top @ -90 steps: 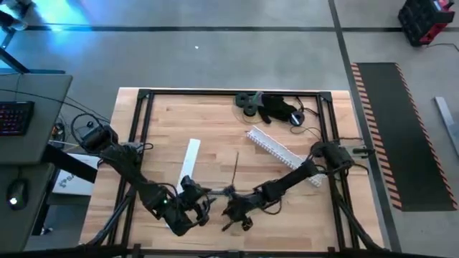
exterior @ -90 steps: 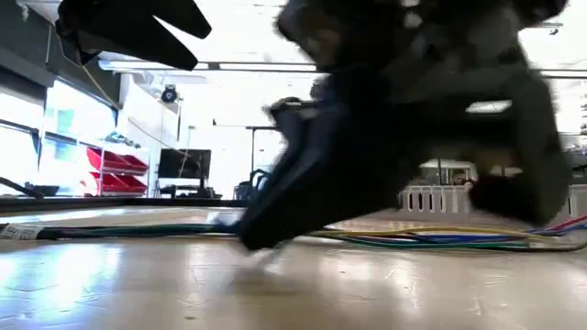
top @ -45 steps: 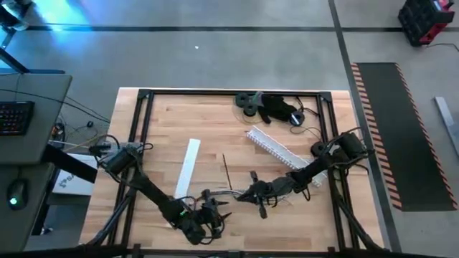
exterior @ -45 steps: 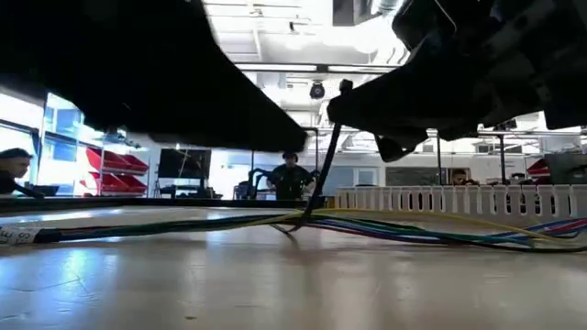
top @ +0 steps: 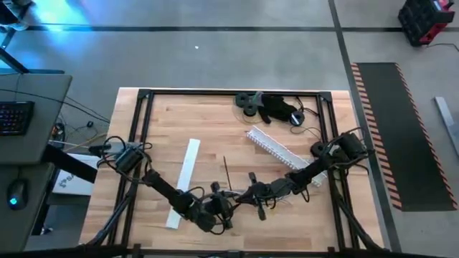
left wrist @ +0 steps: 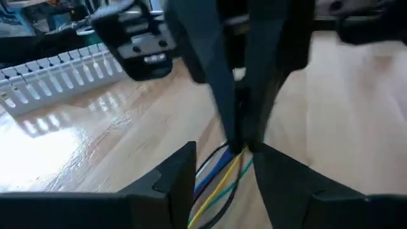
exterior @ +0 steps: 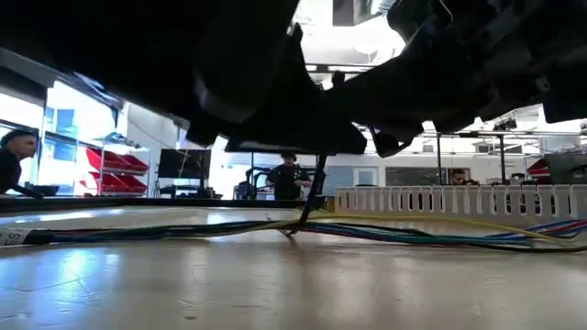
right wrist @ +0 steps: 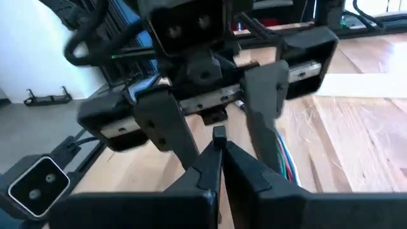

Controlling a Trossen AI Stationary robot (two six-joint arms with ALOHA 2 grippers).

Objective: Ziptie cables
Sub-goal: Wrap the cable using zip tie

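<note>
**Wooden table, two grippers meeting over the cables**

Wooden table (top: 215, 122) inside a dark frame, grey floor around, shelves and a person (exterior: 13, 165) far behind. Both arms stretched low toward the front middle, tips nearly touching. Left gripper (top: 219, 208) with fingers (right wrist: 166, 127) spread apart, straddling the cables (exterior: 404, 235). Right gripper (top: 251, 193) with fingers (left wrist: 219, 83) pinched together on a thin black strip (exterior: 315, 192), standing upright from the bundle. Cables flat on the wood, running sideways between both tips. White toothed rail (top: 276, 148) and flat white strip (top: 185, 179) lying nearby.
</note>
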